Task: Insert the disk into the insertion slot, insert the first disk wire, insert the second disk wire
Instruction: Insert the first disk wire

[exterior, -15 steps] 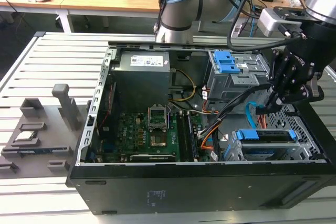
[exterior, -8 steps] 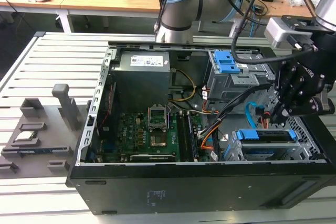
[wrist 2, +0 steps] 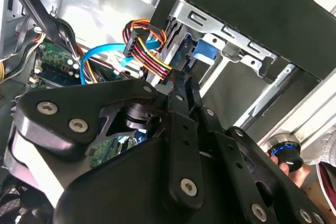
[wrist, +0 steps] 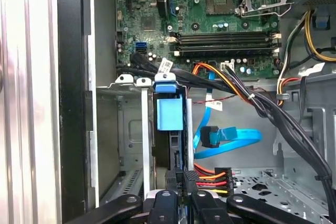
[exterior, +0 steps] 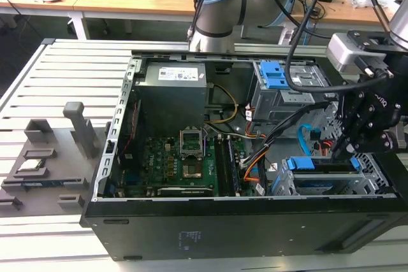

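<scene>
A grey slatted metal bench (exterior: 38, 68) carries an open black computer case (exterior: 223, 227) lying on its side, with grey fixture blocks (exterior: 44, 151) at the exterior view's left and wooden desks (exterior: 127, 1) strewn with cables behind. Inside the case lie the green motherboard (exterior: 182, 157), the boxy power supply (exterior: 172, 90) and a grey bay with blue tabs (exterior: 277, 87). The disk (exterior: 325, 165) sits in the insertion slot (exterior: 370, 183) at the case's near corner on the exterior view's right. It stands on edge, its long axis running left to right in that view, with the caddy's blue tab at the left end. In the first wrist view the disk (wrist: 170, 114) appears edge-on inside the perforated cage (wrist: 123, 129). The arm (exterior: 220, 4) comes from the far side of the bench, its wrist bent over so that the gripper (exterior: 336, 152) points down into the case just behind the disk. In both wrist views the gripper (wrist 2: 178, 74) (wrist: 180, 174) has its fingers drawn nearly together, seemingly pinching the plug end of the first disk wire (wrist 2: 149, 51) (wrist: 207, 174), whose orange, red and black strands loop away beside the cage. The second disk wire (wrist: 231, 140) (wrist 2: 97, 56) hangs in a loose light-blue loop nearby.
</scene>
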Available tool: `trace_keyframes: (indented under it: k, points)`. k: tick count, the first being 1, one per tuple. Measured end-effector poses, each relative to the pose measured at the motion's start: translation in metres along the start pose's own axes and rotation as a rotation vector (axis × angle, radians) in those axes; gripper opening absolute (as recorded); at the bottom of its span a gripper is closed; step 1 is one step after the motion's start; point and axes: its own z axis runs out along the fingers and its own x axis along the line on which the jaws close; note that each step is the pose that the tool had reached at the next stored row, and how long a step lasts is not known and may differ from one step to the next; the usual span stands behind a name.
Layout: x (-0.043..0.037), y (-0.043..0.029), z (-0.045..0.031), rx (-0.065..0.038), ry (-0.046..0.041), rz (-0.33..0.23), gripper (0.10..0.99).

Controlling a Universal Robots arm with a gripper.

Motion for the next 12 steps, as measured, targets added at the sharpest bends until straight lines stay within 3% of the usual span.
trace_keyframes:
  k: [12]
  points:
    - [-0.0016, -0.003, 0.0064, 0.0, 0.0, 0.0, 0.165]
